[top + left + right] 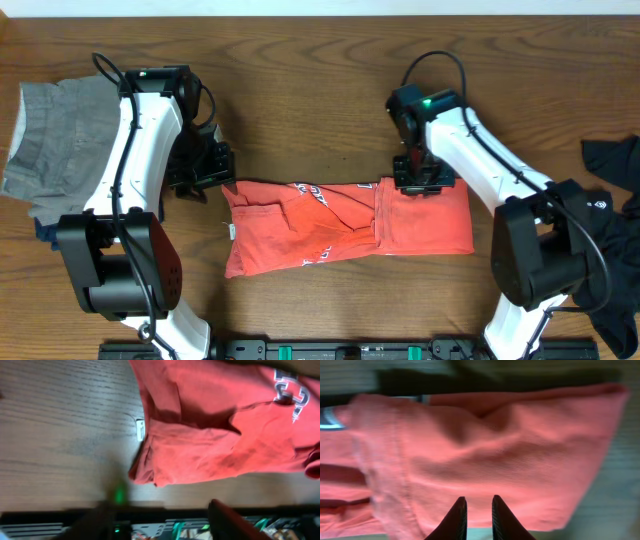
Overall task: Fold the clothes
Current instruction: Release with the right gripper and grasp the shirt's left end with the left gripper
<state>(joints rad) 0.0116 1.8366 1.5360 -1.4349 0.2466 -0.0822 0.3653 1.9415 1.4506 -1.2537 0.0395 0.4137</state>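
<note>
The coral-red T-shirt (340, 225) lies folded into a long strip on the table, with its printed graphic partly showing and its right part folded over. My left gripper (205, 172) is wide open and empty, just left of the shirt's upper-left corner. In the left wrist view the shirt (215, 435) lies beyond the blurred fingers (160, 520). My right gripper (420, 182) hovers at the far edge of the folded right part. In the right wrist view its fingers (479, 510) stand a narrow gap apart over the shirt (495, 450), with no cloth between them. A black garment (612, 165) lies at the right edge.
A grey garment (60, 135) lies crumpled at the far left, with a bit of blue cloth below it. More black cloth (610, 300) sits near the right arm's base. A white label (140, 429) shows at the shirt's edge. The wooden table (300, 90) surrounds the shirt.
</note>
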